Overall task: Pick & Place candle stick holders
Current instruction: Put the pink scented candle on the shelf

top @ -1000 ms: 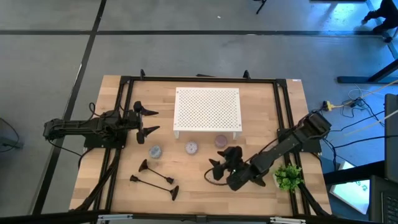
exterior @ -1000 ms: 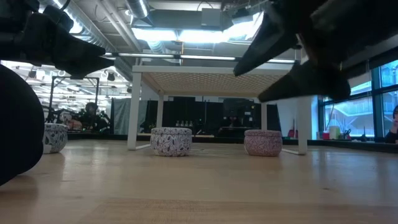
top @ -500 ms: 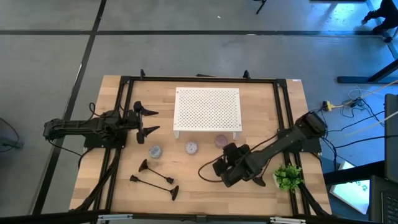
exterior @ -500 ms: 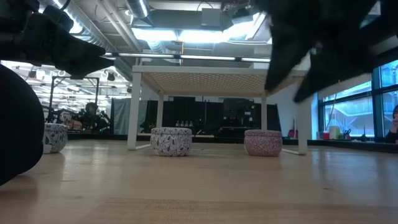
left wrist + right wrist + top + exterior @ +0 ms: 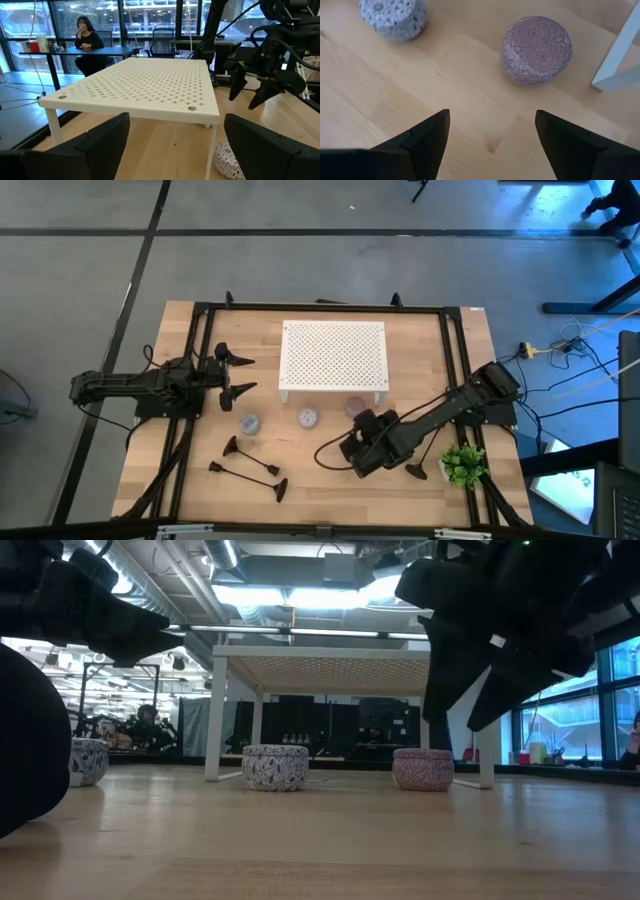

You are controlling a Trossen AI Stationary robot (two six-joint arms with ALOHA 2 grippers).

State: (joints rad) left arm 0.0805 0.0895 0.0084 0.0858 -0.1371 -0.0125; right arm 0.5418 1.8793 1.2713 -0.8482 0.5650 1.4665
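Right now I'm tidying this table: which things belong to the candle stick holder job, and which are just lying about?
Job:
- candle stick holders, three lying flat

Lying about:
- white perforated shelf
- three patterned tins
- small green plant

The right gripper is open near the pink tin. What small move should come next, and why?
Probably slide the right gripper toward the nearest candle stick holder, lying on the wood by the green plant. Its fingers are open with nothing between them, over bare wood beside the pink tin, so no holder is within grasp. The left gripper waits open by the white shelf.
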